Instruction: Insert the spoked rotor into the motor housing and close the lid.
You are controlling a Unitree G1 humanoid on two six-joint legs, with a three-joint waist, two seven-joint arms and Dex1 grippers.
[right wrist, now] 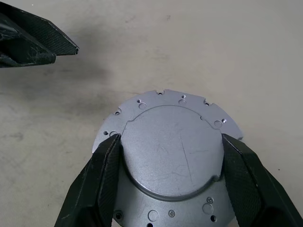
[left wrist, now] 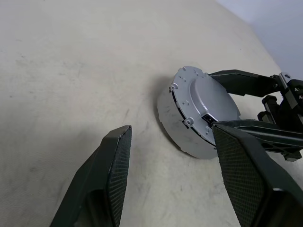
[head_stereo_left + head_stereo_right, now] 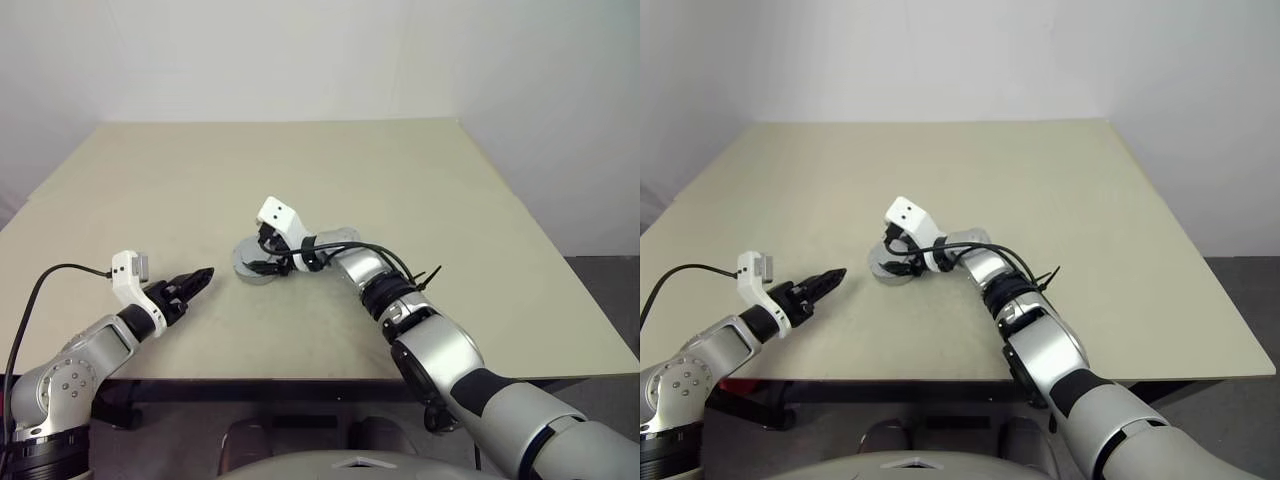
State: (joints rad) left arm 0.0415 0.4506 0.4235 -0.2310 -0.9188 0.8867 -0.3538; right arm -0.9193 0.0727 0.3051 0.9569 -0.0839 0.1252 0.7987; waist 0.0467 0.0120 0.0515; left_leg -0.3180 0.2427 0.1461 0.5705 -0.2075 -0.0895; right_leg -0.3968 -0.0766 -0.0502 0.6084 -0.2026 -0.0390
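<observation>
Closing step, near done by the look of it: the lid (image 1: pixel 170 156), plain grey face up, sits on top of the motor housing (image 2: pixel 177 120) near the middle of the table (image 3: pixel 450 190), so the spoked rotor is presumably already inside, not visible. Right gripper (image 1: pixel 170 163) straddles the lid's raised centre, 2 fingers (image 1: pixel 106 179) spread wide, 1 on each side, pads at or touching the boss edge; can't tell for sure if it is squeezing or just bracketing, reads as a wide hold on the lid. Lid looks level on the housing, flange holes showing all round, no obvious gap in the left wrist view. Left gripper (image 3: pixel 195 283) hangs open and empty, low over the table, well apart from the housing on the robot's left, tips aimed toward it. Next move likely calls for pressing or twisting the lid home, then letting go straight without dragging it off; left gripper could steady the housing wall if it slides.
</observation>
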